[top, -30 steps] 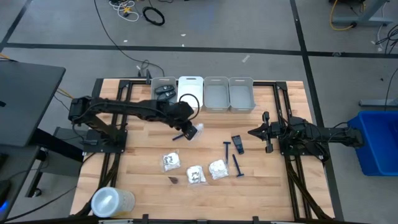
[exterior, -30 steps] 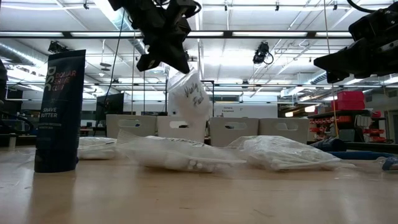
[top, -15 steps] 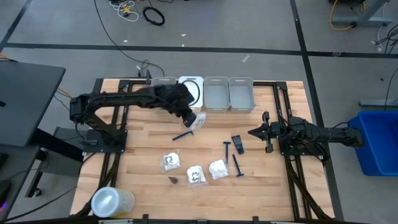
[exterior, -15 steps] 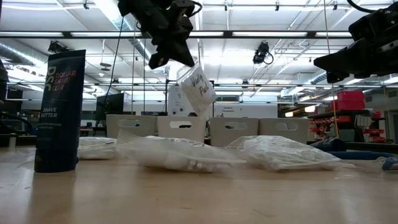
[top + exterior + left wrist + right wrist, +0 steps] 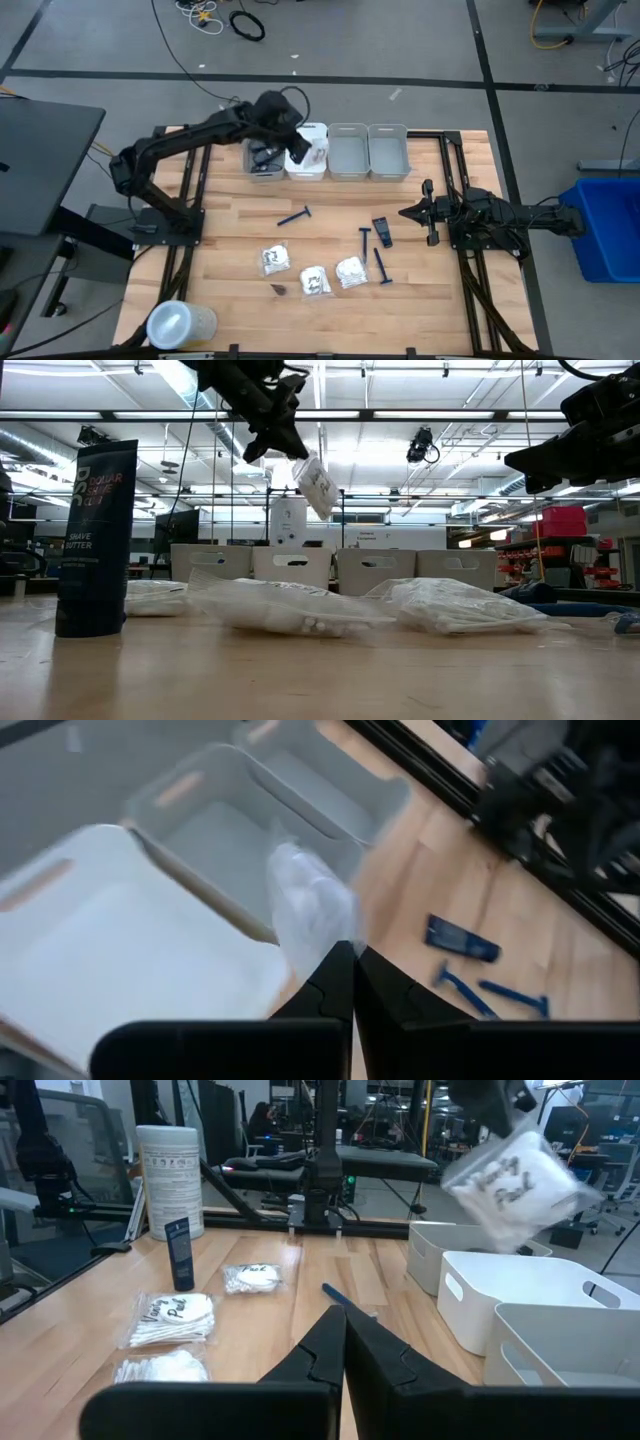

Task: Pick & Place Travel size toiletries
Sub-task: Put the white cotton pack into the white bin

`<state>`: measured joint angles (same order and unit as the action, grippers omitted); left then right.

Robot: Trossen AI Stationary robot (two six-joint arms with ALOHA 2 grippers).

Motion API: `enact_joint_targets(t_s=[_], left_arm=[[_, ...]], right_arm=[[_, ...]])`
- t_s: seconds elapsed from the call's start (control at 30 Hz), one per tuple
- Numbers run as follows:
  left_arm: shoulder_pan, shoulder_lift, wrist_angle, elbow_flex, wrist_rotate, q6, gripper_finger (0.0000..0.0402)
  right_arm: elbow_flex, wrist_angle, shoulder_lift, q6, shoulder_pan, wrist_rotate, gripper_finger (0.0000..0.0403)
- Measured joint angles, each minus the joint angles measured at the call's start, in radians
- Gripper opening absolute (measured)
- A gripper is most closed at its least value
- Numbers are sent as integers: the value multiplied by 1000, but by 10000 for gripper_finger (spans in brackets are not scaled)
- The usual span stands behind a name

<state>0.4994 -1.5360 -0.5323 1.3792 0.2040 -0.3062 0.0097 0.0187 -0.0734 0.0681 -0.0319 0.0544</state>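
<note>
Wooden bench (image 5: 230, 260) under me, four bins in a row at twelve o'clock. My left tool (image 5: 290, 138) hangs above the white bin (image 5: 312, 165), pinched tight on a crinkly white packet (image 5: 303, 148) that dangles over it. Toward six o'clock lie a loose blue razor (image 5: 294, 216) and three more packets (image 5: 313, 272). At three o'clock two razors (image 5: 372, 252) and a dark case (image 5: 381, 231) rest beside my right tool (image 5: 406, 212), closed on nothing.
</note>
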Motion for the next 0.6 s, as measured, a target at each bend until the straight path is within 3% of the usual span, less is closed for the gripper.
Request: enact_joint_targets(t_s=[0.6], left_arm=[[111,-2,8,-27,-44,-46,4]], right_arm=[[0,0,0,0,0,0,14]])
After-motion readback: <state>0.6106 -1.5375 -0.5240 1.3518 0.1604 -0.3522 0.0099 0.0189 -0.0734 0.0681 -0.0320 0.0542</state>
